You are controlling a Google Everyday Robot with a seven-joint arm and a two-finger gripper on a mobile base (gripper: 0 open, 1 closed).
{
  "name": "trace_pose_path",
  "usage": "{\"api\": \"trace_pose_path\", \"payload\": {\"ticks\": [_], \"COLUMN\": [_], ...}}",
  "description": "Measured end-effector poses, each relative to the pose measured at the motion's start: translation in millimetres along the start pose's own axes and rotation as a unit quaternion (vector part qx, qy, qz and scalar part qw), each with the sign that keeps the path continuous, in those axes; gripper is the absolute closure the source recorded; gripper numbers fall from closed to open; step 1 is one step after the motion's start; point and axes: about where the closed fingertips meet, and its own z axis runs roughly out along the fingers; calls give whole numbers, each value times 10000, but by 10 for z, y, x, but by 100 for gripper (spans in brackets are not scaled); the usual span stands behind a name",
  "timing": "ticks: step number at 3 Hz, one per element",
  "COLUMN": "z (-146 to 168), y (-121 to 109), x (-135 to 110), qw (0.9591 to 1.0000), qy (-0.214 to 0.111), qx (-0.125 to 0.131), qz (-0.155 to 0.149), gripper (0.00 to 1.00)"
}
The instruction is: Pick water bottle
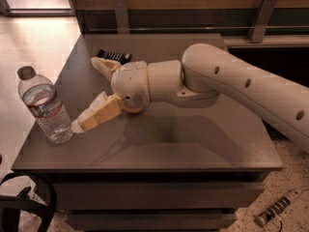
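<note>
Water bottle (46,108) stands upright at the left edge of the table (203,144), at 9 o'clock from the gripper (84,94). The gripper's fingers are spread wide with the mouth facing the bottle, evidently to straddle it. The lower fingertip lies just beside the bottle's base; contact undetermined. An orange (133,110) shows under the wrist at 3 o'clock, and a dark packet (113,57) lies at 1 o'clock.

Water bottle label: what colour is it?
Label is white with red, in the camera view; the open claw is beside the bottle.
</note>
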Motion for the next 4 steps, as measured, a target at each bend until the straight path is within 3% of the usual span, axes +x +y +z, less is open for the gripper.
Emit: {"api": "trace_pose_path", "payload": {"ticks": [3,4], "z": [612,615], "y": [124,137], "x": [-30,-43], "qw": [9992,9991], "qy": [-143,-143], "qx": [-373,-382], "qz": [-61,-71], "gripper": [1,25]}}
